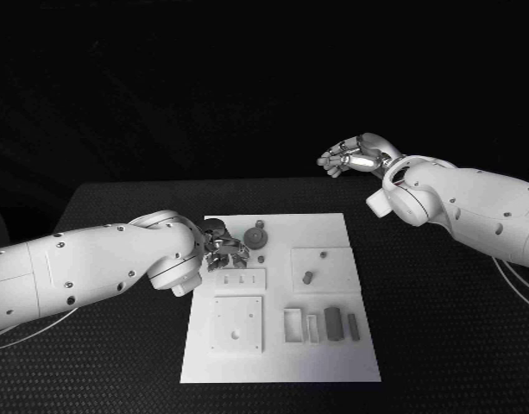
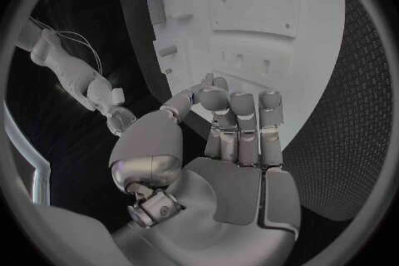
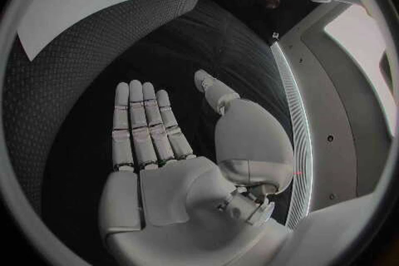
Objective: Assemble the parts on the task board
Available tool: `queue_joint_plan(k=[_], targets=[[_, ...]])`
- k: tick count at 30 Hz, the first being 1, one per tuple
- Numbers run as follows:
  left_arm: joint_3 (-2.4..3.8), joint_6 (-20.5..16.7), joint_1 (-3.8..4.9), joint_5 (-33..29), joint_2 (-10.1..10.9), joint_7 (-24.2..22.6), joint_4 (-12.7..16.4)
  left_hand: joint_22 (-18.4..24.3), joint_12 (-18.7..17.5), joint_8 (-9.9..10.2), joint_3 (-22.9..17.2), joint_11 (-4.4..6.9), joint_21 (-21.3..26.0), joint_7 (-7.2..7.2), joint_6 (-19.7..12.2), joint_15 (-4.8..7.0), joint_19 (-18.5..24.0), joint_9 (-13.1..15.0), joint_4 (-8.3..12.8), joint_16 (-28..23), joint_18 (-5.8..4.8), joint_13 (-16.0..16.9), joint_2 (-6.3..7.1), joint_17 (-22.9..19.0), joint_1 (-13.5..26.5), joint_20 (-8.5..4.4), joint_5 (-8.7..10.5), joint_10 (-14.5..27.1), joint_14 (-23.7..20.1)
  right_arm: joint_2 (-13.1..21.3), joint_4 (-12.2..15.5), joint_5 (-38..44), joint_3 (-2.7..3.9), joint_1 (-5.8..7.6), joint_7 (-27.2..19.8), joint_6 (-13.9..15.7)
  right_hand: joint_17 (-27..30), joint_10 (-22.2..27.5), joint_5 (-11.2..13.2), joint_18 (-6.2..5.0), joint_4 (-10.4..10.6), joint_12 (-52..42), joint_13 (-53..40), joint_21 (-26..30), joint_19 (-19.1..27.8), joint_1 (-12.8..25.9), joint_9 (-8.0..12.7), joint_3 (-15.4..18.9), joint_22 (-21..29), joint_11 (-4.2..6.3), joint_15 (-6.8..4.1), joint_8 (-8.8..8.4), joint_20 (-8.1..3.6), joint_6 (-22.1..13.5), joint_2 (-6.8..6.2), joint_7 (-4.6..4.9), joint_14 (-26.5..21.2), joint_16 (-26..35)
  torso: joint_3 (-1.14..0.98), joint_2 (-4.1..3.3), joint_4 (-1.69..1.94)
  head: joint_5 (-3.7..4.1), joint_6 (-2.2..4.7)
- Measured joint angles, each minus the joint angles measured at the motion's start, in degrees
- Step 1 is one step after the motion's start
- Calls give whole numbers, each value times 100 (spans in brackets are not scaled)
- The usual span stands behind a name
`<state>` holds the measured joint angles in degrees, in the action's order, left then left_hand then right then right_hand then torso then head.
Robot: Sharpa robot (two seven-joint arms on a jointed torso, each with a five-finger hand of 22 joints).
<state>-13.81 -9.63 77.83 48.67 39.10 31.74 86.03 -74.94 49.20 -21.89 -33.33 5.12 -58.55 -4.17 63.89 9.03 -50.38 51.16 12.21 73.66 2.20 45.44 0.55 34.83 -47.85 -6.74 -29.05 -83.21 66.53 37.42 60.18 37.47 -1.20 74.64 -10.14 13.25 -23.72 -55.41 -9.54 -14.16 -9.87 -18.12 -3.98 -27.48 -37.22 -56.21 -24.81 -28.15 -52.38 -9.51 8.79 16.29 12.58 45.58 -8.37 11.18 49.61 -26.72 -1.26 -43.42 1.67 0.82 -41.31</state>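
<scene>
1. The left hand [image 1: 223,247] sits over the upper left part of the flat white task board [image 1: 326,362], left of centre in the head view. In the left wrist view its silver fingers [image 2: 243,121] lie side by side with tips curled slightly and the thumb bent in toward them; nothing shows between them.
2. Just right of that hand in the head view, a small grey round gear-like part [image 1: 257,235] lies on the board's upper area.
3. The right hand [image 1: 355,156] is raised in the upper right of the head view, beyond the board's far edge and well apart from it. In the right wrist view its fingers [image 3: 143,121] are stretched straight and close together, thumb out to the side, palm bare, above the black table [image 3: 92,66].
4. Lower on the board in the head view lie two small grey upright blocks [image 1: 335,321] beside a white slotted holder [image 1: 299,324], a white square plate [image 1: 238,324] to their left, and a grey peg [image 1: 308,277] in a raised white square.
</scene>
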Motion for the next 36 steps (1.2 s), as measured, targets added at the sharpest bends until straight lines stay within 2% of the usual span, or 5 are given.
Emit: queue_joint_plan(k=[2,11,18,36], targets=[[0,-17,-13,128,5,-3,19,0,0,66,-23,-21,0,3,25,0,0,-56,-9,0,0,-32,54,-32,-55,0,175,21,0,-3,1,0,0,0,1,-1,0,0,0,1,0,0,0,0,0,0,0,0,0,0,0,0,0,0,0,0,-1,14,0,0,3,1,-2],[-1,-146,-118,909,0,-7,63,1,0,213,-97,-20,0,19,80,-1,0,-229,-56,0,1,-112,172,-109,-241,0,466,20,-1,-18,2,-1,0,-1,5,-6,-24,0,-28,4,16,47,-1,36,14,0,12,16,-18,0,12,0,13,0,0,0,-29,37,-4,0,3,-13,-36],[-1,-226,-217,1214,-28,-2,10,2,0,221,-111,-20,0,29,92,-2,0,-261,-71,22,0,-120,171,-118,-253,0,478,20,-1,-9,3,-2,0,-1,8,-8,-24,0,-51,7,31,47,-1,36,40,0,18,0,-25,0,14,0,-2,0,0,0,-31,42,-4,0,-3,-14,-55],[1,-236,-355,1421,-83,5,-81,3,0,242,-111,-20,0,31,95,-12,1,-300,-71,22,1,-125,170,-125,-252,0,518,20,-11,-16,22,-2,0,-2,15,-24,-38,1,-50,43,47,88,-2,65,44,0,26,16,-43,0,32,0,2,1,0,0,-51,65,-4,-8,-7,11,-118]])
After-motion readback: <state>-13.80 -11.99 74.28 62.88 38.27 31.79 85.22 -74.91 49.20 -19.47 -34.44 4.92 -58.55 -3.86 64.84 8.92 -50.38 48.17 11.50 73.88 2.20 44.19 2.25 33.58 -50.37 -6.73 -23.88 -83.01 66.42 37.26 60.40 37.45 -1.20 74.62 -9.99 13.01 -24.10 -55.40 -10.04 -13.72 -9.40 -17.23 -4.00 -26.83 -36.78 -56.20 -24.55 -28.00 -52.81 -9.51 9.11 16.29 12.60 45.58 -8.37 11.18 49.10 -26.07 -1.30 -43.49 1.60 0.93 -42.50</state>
